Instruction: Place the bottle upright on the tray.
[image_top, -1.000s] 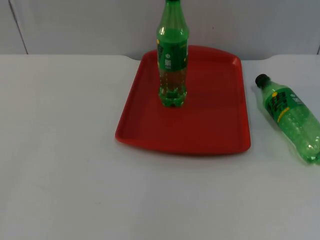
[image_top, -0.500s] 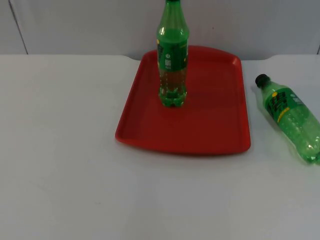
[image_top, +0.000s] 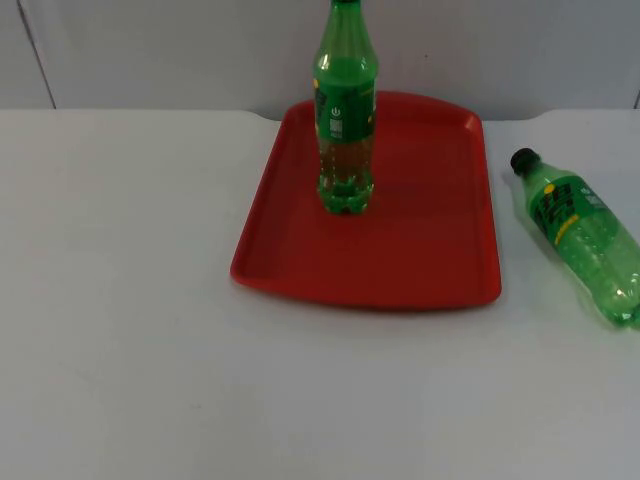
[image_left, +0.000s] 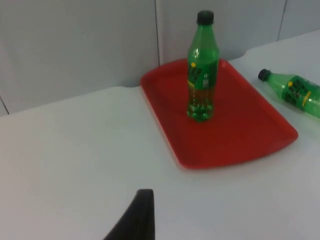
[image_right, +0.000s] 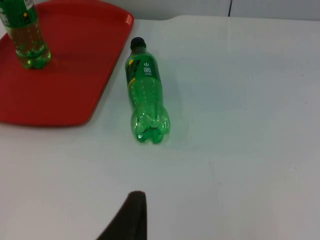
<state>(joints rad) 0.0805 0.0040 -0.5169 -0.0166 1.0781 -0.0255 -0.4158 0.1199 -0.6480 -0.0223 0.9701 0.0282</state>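
While one green plastic bottle (image_top: 346, 120) stands on the red plastic tray (image_top: 420, 250), another green plastic bottle (image_right: 144, 92) lies just beside the tray. Its base faces the nearer right gripper (image_right: 131, 212); grip unclear.

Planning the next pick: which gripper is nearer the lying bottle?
Right. The right gripper looks straight at the lying bottle, just ahead on the table. The left gripper faces it from across the tray.

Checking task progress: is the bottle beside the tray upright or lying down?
Lying down: the bottle rests on its side on the table, right of the tray.
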